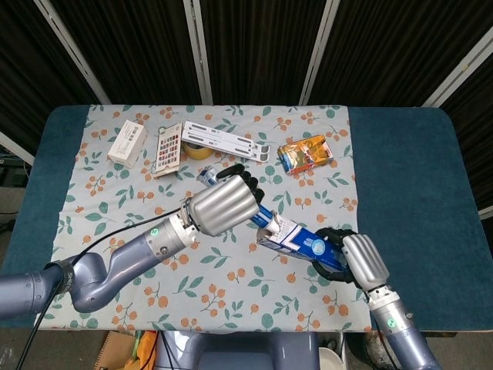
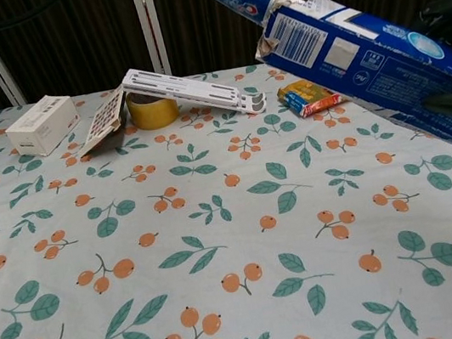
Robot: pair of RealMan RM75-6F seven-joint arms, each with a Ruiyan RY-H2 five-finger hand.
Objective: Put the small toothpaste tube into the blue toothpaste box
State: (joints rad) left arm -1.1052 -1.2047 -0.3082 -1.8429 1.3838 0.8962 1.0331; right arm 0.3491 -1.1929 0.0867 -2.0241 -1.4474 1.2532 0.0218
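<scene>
Gripping the small toothpaste tube (image 1: 264, 216) in curled fingers, the robot's left hand (image 1: 224, 203) holds it above the floral tablecloth (image 1: 177, 254), the tube's front end just inside the torn open mouth of the blue toothpaste box (image 1: 299, 241). The right hand (image 1: 356, 260) grips the box's far end, keeping it lifted off the cloth and tilted, open end toward the left hand. From the chest camera, the tube slants down into the box's ragged flaps. Along the cloth's far edge lie a white carton (image 1: 127, 142), a printed card (image 1: 168, 149), a white folding stand (image 1: 227, 141) over a roll of yellow tape (image 2: 152, 110), and an orange snack packet (image 1: 306, 153).
</scene>
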